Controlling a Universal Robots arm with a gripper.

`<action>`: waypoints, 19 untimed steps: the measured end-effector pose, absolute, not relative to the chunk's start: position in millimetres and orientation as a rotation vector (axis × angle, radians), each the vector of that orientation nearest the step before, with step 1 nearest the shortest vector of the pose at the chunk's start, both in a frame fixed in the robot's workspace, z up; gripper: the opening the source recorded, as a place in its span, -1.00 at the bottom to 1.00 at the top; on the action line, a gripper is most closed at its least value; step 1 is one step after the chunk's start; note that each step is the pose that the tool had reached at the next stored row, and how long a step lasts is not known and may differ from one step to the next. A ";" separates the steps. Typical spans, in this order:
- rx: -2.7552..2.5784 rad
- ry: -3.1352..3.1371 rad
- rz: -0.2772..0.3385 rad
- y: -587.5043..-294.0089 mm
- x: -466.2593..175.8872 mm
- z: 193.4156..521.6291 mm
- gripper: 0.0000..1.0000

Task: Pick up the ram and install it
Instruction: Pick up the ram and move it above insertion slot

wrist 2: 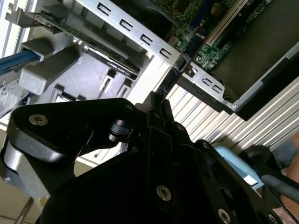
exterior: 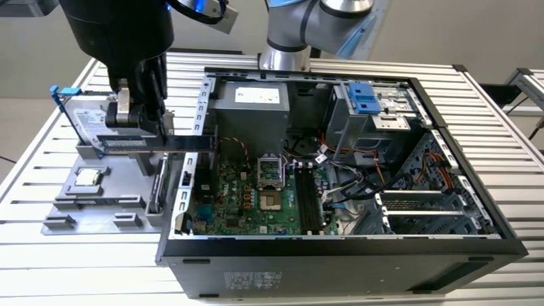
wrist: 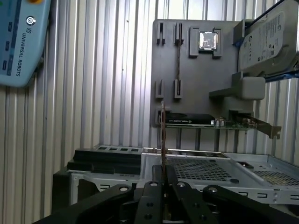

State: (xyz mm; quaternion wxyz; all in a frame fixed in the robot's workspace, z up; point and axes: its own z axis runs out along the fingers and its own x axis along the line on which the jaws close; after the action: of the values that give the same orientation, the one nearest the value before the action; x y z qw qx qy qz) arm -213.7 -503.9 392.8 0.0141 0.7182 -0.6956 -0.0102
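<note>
The ram (exterior: 170,144) is a long, thin stick held level above the grey fixture tray (exterior: 93,213), at the exterior view's left. Its far end reaches over the left wall of the open computer case (exterior: 340,245). My gripper (exterior: 130,135) is shut on it near its middle. In the first wrist view the ram (wrist: 162,135) shows edge-on, rising from the closed fingers (wrist: 156,186). The second wrist view also shows the ram (wrist 2: 174,74) edge-on, beyond the gripper (wrist 2: 156,105). The motherboard's black slots (exterior: 307,199) lie inside the case, to the right of the ram.
On the fixture tray are a processor chip (exterior: 88,179), a hard drive (exterior: 83,120) in a blue frame and a dark card with a metal bracket (wrist: 201,120). A light-blue pendant (wrist: 18,42) lies on the slatted table. The arm's base (exterior: 289,38) stands behind the case.
</note>
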 end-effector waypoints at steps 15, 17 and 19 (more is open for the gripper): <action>2.232 -2.170 -0.032 -503.9 -202.0 392.8 -1.00; 2.232 -2.170 -0.032 -503.9 -200.8 392.8 -1.00; 2.232 -2.170 -0.032 -503.9 -199.4 392.8 -1.00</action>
State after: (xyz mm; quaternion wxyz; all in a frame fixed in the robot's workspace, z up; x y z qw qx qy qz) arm -199.4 -503.9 392.8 0.0141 0.7169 -0.6969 -0.0102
